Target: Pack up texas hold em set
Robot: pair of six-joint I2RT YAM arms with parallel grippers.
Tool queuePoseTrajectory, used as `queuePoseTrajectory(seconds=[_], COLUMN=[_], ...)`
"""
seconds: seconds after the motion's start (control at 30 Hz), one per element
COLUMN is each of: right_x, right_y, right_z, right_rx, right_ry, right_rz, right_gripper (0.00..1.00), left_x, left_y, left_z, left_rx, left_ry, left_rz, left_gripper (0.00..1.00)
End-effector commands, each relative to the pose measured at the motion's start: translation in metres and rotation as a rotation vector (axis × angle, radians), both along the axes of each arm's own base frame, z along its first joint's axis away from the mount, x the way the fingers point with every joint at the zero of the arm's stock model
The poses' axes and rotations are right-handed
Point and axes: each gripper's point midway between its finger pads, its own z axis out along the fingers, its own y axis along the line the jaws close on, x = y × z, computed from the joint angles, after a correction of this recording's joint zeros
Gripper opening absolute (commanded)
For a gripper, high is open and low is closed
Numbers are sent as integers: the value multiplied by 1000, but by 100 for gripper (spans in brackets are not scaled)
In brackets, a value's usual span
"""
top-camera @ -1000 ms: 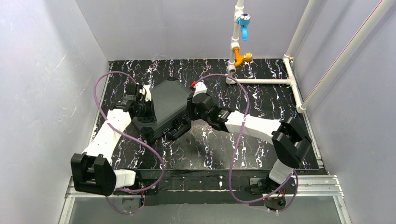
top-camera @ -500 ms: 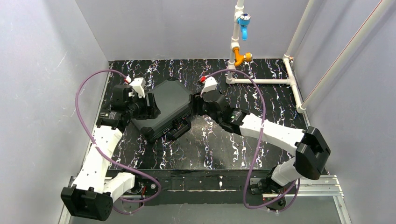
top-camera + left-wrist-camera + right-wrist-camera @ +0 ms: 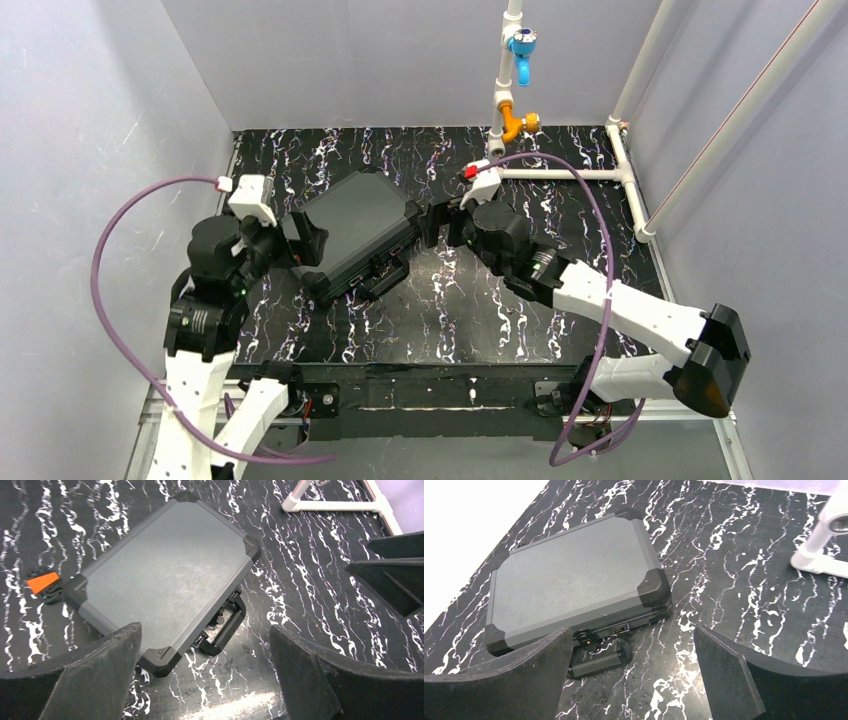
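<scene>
**Black case shut and flat on the table, both grippers wide open beside it**

Black and closed, the hard case (image 3: 355, 230) of the texas hold em set lies flat on the marbled table (image 3: 450, 310), a little left of centre in the top view and turned at an angle to the table's edges. Its grey ribbed lid faces up, with black caps at the corners. The carrying handle (image 3: 227, 625) lies on the table along the case's lower right side. No cards, chips or dice show outside it.

The left gripper (image 3: 302, 240) sits at the case's left end, jaws spread wide with nothing between them. In the left wrist view the case (image 3: 167, 582) fills the middle of the frame beyond the fingers (image 3: 100, 675). A small black piece with an orange top (image 3: 44, 583) lies just beside the case's left corner; what it is cannot be told.

The right gripper (image 3: 435, 228) sits just off the case's right corner, jaws equally wide and empty. Its wrist view shows the case (image 3: 574, 577) in the upper left.

A white pipe frame (image 3: 560, 173) stands at the upper right.
</scene>
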Motion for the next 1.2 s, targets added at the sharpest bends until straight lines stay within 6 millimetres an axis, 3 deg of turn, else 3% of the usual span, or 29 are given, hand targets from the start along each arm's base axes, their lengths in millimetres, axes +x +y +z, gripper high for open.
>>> queuePoseTrajectory(seconds=[0.0, 0.2, 0.37, 0.53, 0.83, 1.17], right_x=[2, 0, -3, -3, 3, 8], right_y=[-24, -62, -95, -122, -114, -113], right_z=[27, 35, 31, 20, 9, 13], right_rx=[51, 87, 115, 119, 109, 86], right_ry=[-89, -123, -158, -167, -152, -144], right_rz=[-75, -203, -312, -430, -438, -465], right_gripper=[98, 98, 98, 98, 98, 98], left_x=[-12, -25, -32, -38, -35, -34], left_y=[24, 52, 75, 78, 71, 73], left_z=[4, -5, -23, -24, -29, -29], left_rx=[46, 86, 102, 100, 96, 94], left_ry=[-93, -171, -200, -231, -215, -224], left_rz=[106, 244, 368, 384, 345, 357], left_gripper=[98, 98, 98, 98, 98, 98])
